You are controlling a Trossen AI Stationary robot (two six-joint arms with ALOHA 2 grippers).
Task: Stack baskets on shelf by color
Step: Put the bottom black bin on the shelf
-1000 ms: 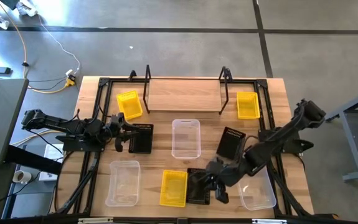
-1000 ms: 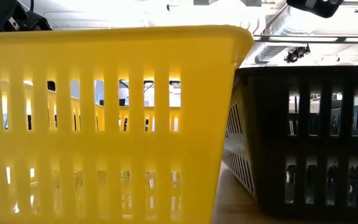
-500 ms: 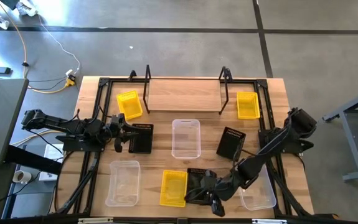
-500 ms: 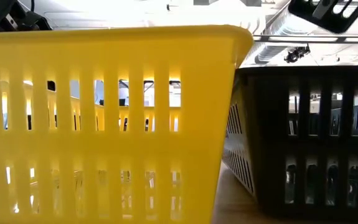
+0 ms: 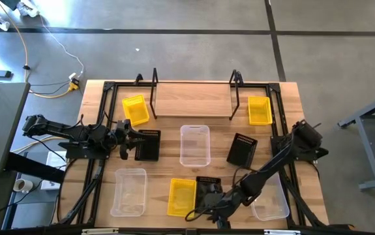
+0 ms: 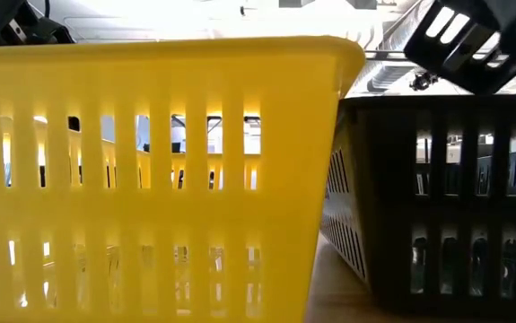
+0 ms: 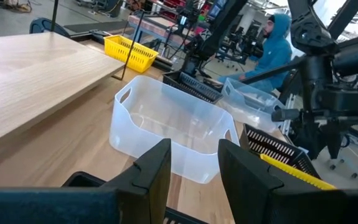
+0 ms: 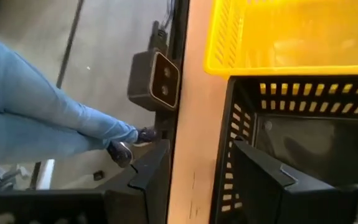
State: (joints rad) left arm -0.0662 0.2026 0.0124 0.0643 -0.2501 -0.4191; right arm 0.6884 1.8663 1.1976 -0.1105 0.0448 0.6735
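In the high view the shelf (image 5: pixel 192 99) stands at the table's far edge. Three yellow baskets (image 5: pixel 135 109) (image 5: pixel 259 109) (image 5: pixel 181 197), black ones (image 5: pixel 147 145) (image 5: pixel 241 150) (image 5: pixel 208 192) and clear ones (image 5: pixel 195 145) (image 5: pixel 129 191) (image 5: pixel 269 199) rest on the table. My right gripper (image 5: pixel 208 207) (image 8: pixel 200 149) is open over the near black basket (image 8: pixel 303 124). One finger is inside its near wall (image 8: pixel 227 155), one outside. My left gripper (image 5: pixel 134 142) (image 7: pixel 194 146) is open at the left black basket's left wall.
Black frame rails (image 5: pixel 102 130) run along the table's left and right sides. A person's legs in jeans (image 8: pixel 48 118) stand beyond the near edge, and another person in a blue hood (image 7: pixel 277 46) is in the room. The near yellow basket (image 6: pixel 150 179) fills the left two thirds of the low view.
My right gripper has swung from beside the near black basket toward the table's near edge and left. It has come down over that basket's near wall, and the low view shows it dropping into the picture. The baskets have stayed where they were.
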